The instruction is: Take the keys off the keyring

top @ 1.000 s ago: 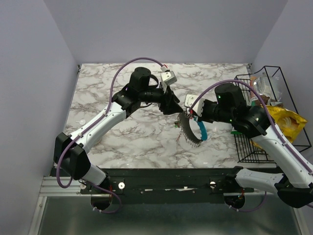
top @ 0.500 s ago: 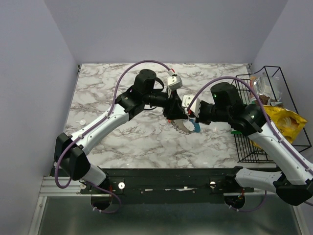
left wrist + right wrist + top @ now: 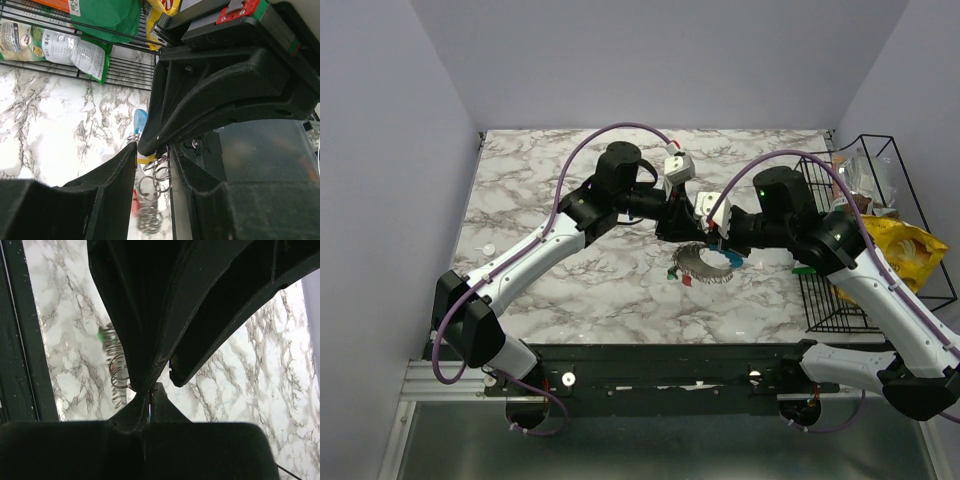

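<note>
The keyring [image 3: 705, 266], a grey fuzzy-edged loop with a blue part [image 3: 733, 260], hangs just below both grippers at mid-table. A red key [image 3: 687, 281] and a green key [image 3: 670, 273] sit at its near-left edge. My right gripper [image 3: 710, 238] is shut on a thin part of the ring; in the right wrist view its tips [image 3: 151, 390] are pressed together. My left gripper [image 3: 682, 232] is open. In the left wrist view it [image 3: 154, 150] straddles the right gripper's fingertip and small metal rings [image 3: 150, 187]. A red key [image 3: 135, 200] and the blue part [image 3: 140, 120] show there.
A black wire rack [image 3: 840, 290] stands at the table's right edge, holding snack bags including a yellow one [image 3: 905, 250] and a green one [image 3: 107, 15]. A small green thing [image 3: 803, 270] lies under the right arm. A small white cap [image 3: 488, 249] lies at the far left.
My left gripper has moved right and met the right gripper. The keyring was lifted between them and now hangs flatter.
</note>
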